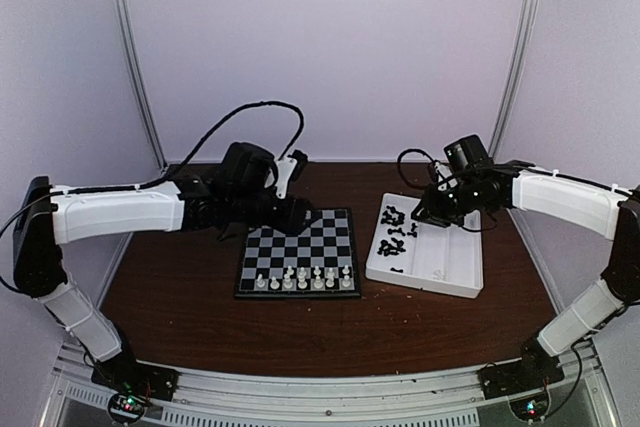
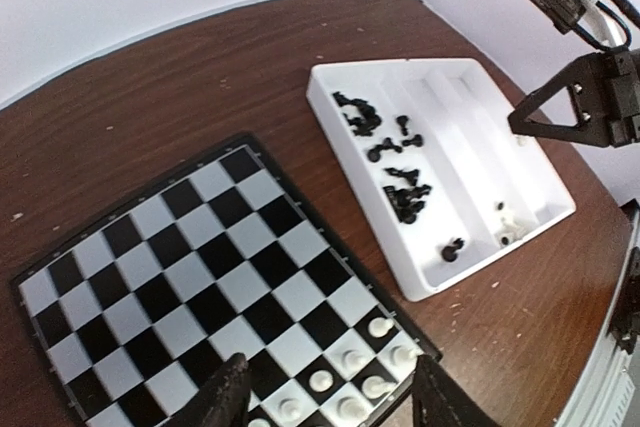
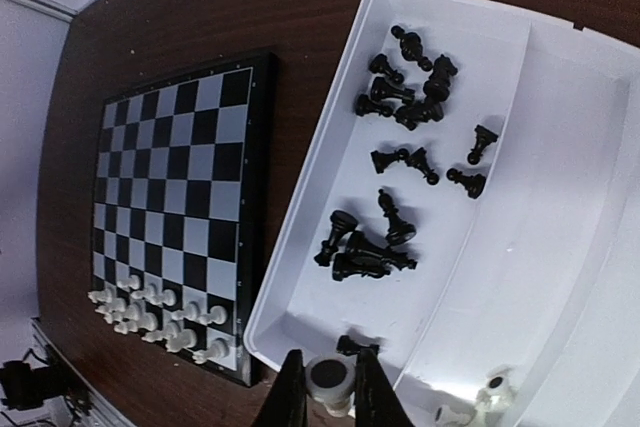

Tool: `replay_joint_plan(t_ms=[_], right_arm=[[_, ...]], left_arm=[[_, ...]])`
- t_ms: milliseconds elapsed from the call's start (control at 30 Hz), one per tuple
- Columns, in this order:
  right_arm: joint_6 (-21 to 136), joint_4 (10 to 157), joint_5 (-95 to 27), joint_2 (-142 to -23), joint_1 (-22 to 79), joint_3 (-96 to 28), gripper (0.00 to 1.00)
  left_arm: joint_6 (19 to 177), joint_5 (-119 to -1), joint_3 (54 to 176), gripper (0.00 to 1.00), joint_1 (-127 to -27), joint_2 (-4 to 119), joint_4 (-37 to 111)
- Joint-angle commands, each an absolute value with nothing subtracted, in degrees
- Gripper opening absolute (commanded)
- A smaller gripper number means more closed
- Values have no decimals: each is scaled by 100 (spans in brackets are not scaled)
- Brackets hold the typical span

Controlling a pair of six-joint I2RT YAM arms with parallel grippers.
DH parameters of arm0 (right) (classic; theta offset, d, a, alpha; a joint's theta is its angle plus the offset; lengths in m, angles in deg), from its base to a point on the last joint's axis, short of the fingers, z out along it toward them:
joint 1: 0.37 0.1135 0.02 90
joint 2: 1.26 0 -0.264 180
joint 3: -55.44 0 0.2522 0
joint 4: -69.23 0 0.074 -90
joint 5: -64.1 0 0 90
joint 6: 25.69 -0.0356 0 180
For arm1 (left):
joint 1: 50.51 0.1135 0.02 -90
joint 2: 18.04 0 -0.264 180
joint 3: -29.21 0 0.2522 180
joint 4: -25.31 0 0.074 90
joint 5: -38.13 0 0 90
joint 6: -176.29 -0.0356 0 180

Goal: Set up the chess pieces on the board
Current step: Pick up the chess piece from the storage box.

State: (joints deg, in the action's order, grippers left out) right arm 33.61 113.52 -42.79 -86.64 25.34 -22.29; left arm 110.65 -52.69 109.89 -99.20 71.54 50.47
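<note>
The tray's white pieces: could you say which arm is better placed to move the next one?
Right: the right gripper grips a white piece over the tray, while the left gripper hangs open above the board.

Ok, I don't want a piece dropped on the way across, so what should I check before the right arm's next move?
1. Grip: right pincer shut on a white piece: ok.
2. Which kind of piece it is: cannot tell.
3. Other arm: left pincer open and empty: ok.
4. Way to the board free: not ok, the left pincer hangs over it.
5. Free squares beside the white pieces already set: ok.
</note>
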Motion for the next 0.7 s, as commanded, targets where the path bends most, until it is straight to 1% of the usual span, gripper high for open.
replay_joint_plan(t_ms=[0,100,233,467,667], right_arm=[[2009,10159,-5299,-8275,2479,-1655,15],[1240,9377,-5511,-7969,2476,-1171,15],[481,8644,-5496,-7571,2468,-632,16],[-604,7589,-5392,-7058,2468,45,15],[-808,7361,-5471,-6964,2468,240,15]], left_arm=[[11045,-5969,11400,57,-10225,7808,3532],[10868,-6009,11760,58,-10434,8319,3121],[10718,-6040,12244,58,-10626,8976,2678],[10308,-6225,12202,58,-10908,9595,1124],[9921,-6418,12235,58,-10999,9870,623]])
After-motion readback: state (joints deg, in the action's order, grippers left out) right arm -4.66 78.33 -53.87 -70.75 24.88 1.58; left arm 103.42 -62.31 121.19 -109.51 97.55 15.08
